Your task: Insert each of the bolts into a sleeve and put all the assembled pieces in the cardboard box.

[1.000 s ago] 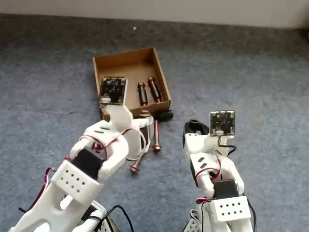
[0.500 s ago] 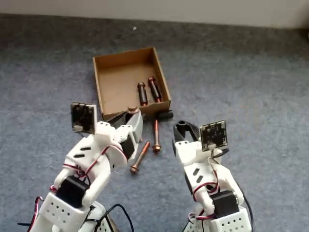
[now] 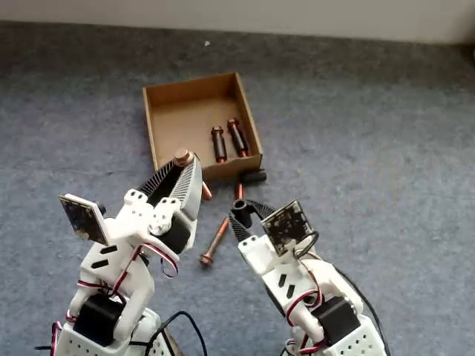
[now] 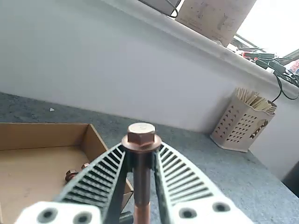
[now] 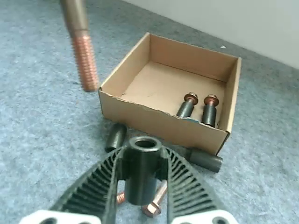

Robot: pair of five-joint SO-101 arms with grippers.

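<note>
High view: left hand [image 3: 184, 166] tight on bolt [image 3: 181, 156], right hand [image 3: 239, 215] on sleeve [image 3: 238, 204], beside cardboard box [image 3: 234, 163]

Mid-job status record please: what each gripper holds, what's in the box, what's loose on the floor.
left gripper: shut on a bolt, head up, raised above the carpet
right gripper: shut on a sleeve, bore facing up
cardboard box: two assembled pieces side by side against one wall
loose bolts: two, on the carpet in front of the box
loose sleeves: two, lying by the box's front wall
</note>
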